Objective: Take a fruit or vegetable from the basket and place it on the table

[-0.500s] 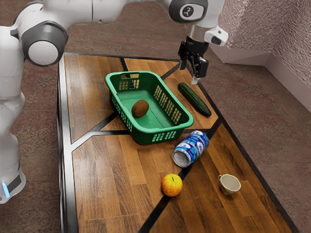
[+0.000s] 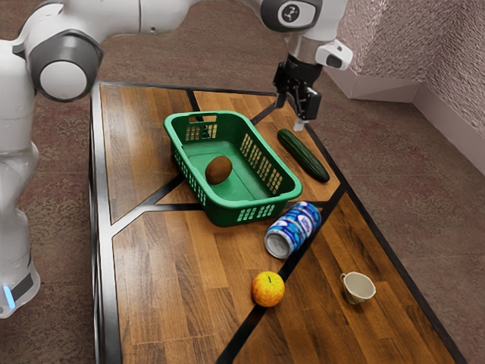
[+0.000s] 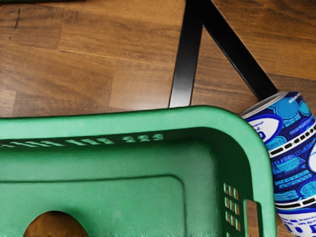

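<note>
In the exterior view my gripper (image 2: 291, 114) hangs above the table's far part, beyond the basket and near the cucumber's far end. It stands open, its two fingertips apart with nothing between them. A brown oval fruit or vegetable (image 2: 219, 170) lies on the floor of the green basket (image 2: 289, 192). The wrist view has the rounded top of the brown item (image 3: 56, 225) inside the basket (image 3: 103, 124), its lower part cut off by the view's edge. Wooden table (image 2: 167, 262) surface surrounds the basket.
A cucumber (image 2: 303, 155) lies outside the basket along its long side. The blue-and-white can (image 2: 293, 230) is on its side by the basket's near corner, also in the wrist view (image 3: 294, 163). Nearer are an orange-yellow fruit (image 2: 267, 289) and a small white cup (image 2: 358, 287).
My gripper has shifted slightly toward the exterior view's left, still high. The can has rolled a little toward the exterior view's left. The brown item and basket have stayed put.
</note>
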Available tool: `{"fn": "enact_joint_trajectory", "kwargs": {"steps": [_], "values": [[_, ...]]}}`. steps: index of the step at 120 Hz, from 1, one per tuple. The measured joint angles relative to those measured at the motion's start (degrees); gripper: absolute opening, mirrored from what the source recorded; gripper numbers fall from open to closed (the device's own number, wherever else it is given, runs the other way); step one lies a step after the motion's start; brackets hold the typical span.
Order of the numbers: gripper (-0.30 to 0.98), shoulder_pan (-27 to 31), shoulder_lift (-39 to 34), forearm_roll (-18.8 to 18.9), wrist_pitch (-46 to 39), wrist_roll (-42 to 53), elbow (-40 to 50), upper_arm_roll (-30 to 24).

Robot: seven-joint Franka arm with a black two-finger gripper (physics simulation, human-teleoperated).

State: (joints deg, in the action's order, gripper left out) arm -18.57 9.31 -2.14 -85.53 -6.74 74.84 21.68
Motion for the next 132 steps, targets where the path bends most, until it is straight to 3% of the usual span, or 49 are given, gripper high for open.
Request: {"fn": "enact_joint_trajectory", "kwargs": {"steps": [36,53,79,96,132], "values": [[0.69,0.03,1.78,-0.23,-0.30,-4.51,0.99,0.28],[0.69,-0.25,-7.58,-0.30,-4.64,-7.13,19.01,4.04],[0.69,10.84,-13.71,2.41,-11.34,-13.04,32.05,4.15],[0.68,-0.45,-17.36,5.91,-17.27,-16.78,38.78,-0.14],[0.69,-0.37,-20.53,7.60,-23.44,-22.44,43.42,0.52]]}}
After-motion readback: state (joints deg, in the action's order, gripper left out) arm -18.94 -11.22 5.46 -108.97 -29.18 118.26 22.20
